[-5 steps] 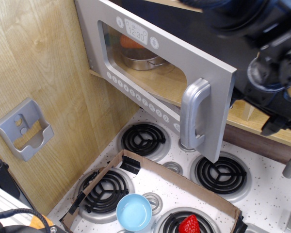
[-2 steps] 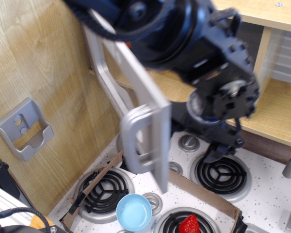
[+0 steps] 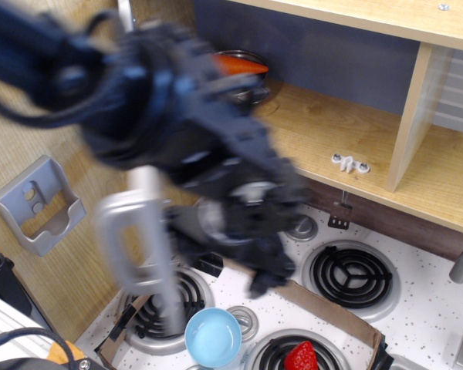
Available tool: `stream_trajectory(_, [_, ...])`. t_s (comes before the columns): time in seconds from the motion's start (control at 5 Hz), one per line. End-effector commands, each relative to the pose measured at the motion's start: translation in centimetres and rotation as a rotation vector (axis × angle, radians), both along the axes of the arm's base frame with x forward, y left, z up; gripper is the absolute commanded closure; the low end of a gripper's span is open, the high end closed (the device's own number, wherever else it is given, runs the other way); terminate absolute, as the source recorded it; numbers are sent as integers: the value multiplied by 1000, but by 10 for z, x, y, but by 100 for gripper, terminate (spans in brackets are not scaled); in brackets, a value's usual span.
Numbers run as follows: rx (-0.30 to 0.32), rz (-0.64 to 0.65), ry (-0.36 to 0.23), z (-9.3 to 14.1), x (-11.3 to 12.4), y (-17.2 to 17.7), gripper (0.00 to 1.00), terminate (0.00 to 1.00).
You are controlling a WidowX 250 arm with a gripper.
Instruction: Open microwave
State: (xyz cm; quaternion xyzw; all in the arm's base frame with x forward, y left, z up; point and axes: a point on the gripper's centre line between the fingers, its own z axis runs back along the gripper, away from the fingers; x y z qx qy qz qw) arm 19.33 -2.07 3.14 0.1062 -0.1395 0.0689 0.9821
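Microwave door, silver-grey plastic with a chunky vertical handle, stands swung wide to the left of the wooden cavity, seen edge-on above the blue round bowl. Beside it the black robot arm's gripper is motion-blurred; whether its fingers are apart or together cannot be told. Opening appears nearly complete; the remaining move is likely a clean withdrawal.
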Motion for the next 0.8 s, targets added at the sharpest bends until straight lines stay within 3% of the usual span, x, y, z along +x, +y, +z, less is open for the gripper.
stream_trajectory(0.0, [10, -18, -57, -1, -15, 22, 0, 0])
stream_trajectory(0.4, [-13, -61, -50, -3, -15, 33, 0, 0])
stream_trajectory(0.6, [-13, -61, -50, -3, -15, 33, 0, 100])
